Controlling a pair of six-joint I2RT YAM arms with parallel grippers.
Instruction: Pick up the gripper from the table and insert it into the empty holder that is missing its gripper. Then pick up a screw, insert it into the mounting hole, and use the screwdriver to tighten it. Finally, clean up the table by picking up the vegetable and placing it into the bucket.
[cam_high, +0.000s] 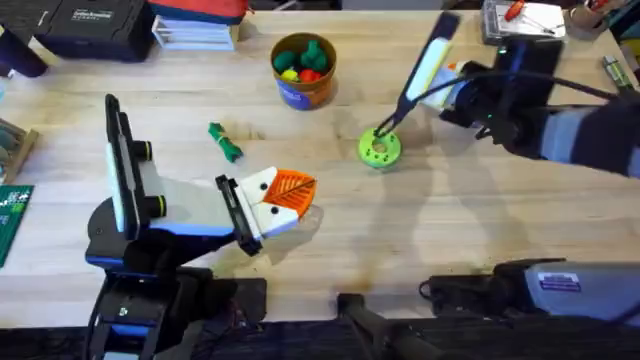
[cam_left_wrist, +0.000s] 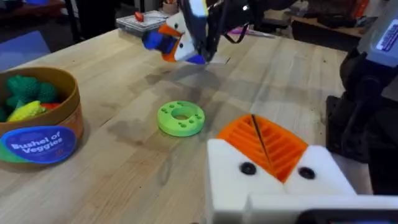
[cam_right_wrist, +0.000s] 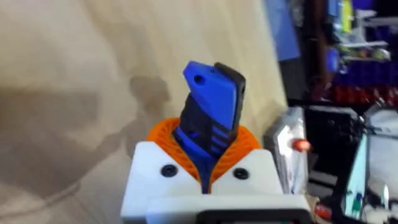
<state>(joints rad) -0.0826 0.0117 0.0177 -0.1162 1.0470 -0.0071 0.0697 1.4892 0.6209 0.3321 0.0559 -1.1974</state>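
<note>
Right gripper (cam_right_wrist: 202, 165): fingers clamped on screwdriver (cam_high: 425, 65), away from green disc (cam_high: 379, 147). Left gripper (cam_left_wrist: 267, 146): fingers together. Left wrist view reads bucket (cam_left_wrist: 38, 118) label "Bushel of Veggies". Vegetable (cam_high: 225, 141) on table (cam_high: 480, 230).

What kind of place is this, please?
Probably a robotics lab or workshop: a wooden worktable with a circuit board at its edge, a parts box, and cluttered benches behind.

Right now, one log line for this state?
right tool: shut on screwdriver, away from green disc | left tool: shut | vegetable: on table
</note>
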